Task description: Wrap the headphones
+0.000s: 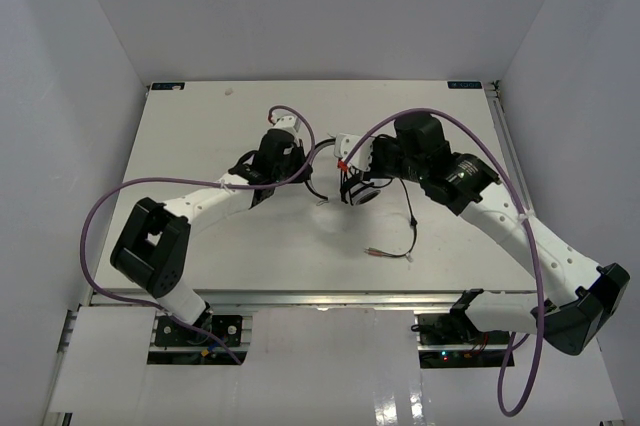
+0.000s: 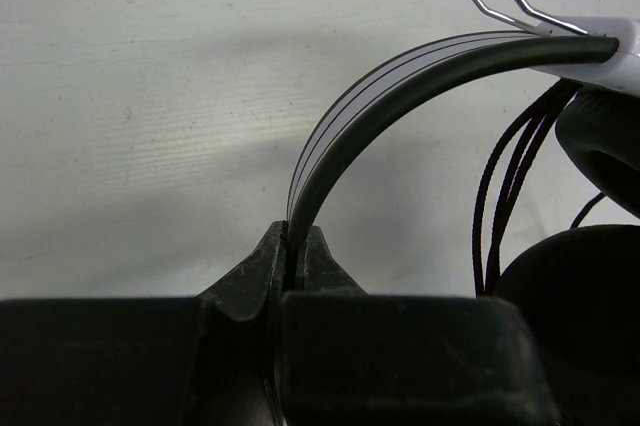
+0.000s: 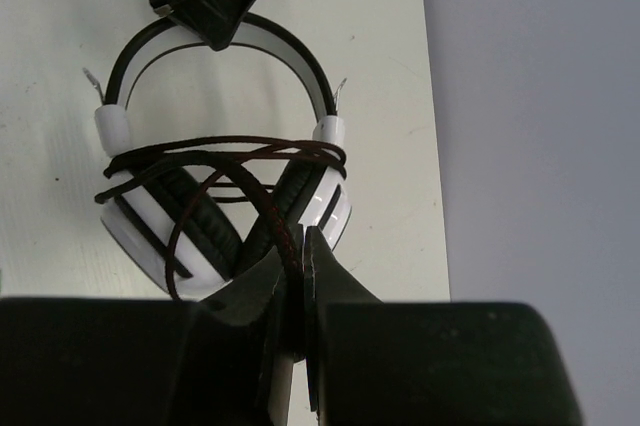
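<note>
The left hand [image 2: 297, 248] was clamped on the headphones [image 2: 400, 81], pinching the middle of the headband between its fingers. The right hand [image 3: 293, 246] was shut tight on the cord [image 3: 250, 151], well above the ear cups, where several turns crossed both cups. The headphones sat between the two hands, and a loose tail of cord lay on the counter [image 1: 200, 126] near the right hand.
</note>
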{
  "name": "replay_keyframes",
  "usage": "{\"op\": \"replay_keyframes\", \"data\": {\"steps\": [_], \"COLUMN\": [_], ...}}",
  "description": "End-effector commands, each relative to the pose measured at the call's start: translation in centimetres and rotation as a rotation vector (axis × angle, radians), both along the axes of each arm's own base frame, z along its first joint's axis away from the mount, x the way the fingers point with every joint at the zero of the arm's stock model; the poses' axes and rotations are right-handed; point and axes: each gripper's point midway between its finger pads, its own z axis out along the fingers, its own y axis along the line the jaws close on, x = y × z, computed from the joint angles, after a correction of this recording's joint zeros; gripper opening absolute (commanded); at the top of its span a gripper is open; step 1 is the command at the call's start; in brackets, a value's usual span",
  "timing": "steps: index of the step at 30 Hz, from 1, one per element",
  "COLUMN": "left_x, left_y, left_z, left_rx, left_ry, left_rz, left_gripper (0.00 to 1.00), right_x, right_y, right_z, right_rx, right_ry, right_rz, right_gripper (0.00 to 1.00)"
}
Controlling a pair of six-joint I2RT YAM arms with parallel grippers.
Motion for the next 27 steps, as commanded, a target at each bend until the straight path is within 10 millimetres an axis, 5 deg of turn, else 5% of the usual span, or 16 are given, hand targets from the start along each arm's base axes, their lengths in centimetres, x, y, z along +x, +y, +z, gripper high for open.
{"op": "replay_keyframes", "data": {"steps": [1,14,27], "left_x": [-0.3,-3.3,-5.7], "left_y": [-3.6,-3.6,-3.4], "left_z": [6.1,10.3,14.2], "left_rx": [-0.105,-0.14,-0.214], "left_ry": [-0.129,-0.224,-0.282], "left_rz": [-0.121,-0.215,-0.275], "left_gripper": [0.0,0.0,0.0], "right_x": [1.7,5.8,5.8], "right_y": [0.3,-5.4,-5.6], "right_z": [1.9,0.6,-2.7], "right_rx": [0.076,0.147,0.22], "right_ry": [-0.038,-0.01,0.105], "right_rz": [-0.053,-0.195,-0.158], "right_gripper": [0.08,0.08,0.13]}}
